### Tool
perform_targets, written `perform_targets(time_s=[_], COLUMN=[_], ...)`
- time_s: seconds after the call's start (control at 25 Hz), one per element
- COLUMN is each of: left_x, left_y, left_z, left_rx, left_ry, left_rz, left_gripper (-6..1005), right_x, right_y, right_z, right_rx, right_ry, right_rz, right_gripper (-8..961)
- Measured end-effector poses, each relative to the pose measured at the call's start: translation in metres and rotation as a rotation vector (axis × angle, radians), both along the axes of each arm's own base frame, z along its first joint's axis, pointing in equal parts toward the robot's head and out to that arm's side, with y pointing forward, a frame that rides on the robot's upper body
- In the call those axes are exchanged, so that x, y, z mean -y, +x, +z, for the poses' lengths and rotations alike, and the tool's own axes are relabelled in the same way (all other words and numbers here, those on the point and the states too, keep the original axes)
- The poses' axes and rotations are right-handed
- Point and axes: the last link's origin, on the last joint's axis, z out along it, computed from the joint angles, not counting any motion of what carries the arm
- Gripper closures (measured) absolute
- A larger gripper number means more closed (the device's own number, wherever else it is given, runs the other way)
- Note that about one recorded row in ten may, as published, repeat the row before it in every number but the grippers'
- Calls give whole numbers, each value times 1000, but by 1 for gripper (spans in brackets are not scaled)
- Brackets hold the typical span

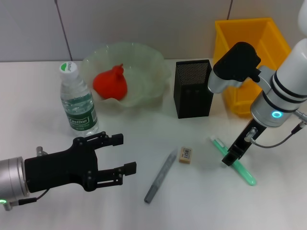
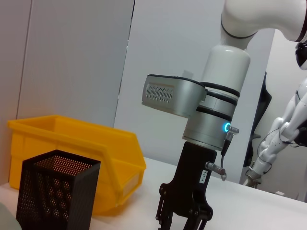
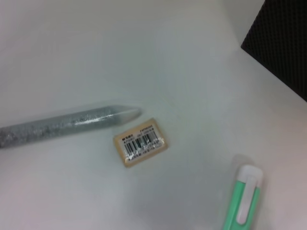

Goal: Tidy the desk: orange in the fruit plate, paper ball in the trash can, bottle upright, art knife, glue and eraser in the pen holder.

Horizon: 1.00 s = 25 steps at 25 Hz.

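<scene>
Three desk items lie near the pen holder (image 1: 193,88): the green art knife (image 1: 233,160) at right, the eraser (image 1: 185,155) and the silver glue (image 1: 160,176) to its left. The right gripper (image 1: 230,158), arm reaching steeply down, sits at the knife's middle; whether it grasps I cannot tell. It should close squarely across the handle. The left gripper (image 1: 125,153) hovers spread at near left.
</scene>
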Motion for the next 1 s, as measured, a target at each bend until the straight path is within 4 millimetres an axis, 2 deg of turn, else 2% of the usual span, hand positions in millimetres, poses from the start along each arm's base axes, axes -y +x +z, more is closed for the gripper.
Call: perform_targets(time_s=[0.28,1.0], left_x=[0,-2], left_y=[1,2], left_z=[0,1], left_rx=[2,18], left_ry=[1,16], left_rz=[0,4], left_gripper=[180,180], right_x=[1,2], right_y=[1,2], right_z=[-2,-2], right_rx=[6,8], right_ry=[-4,-7], right_rz=[6,3], right_gripper=[487,750])
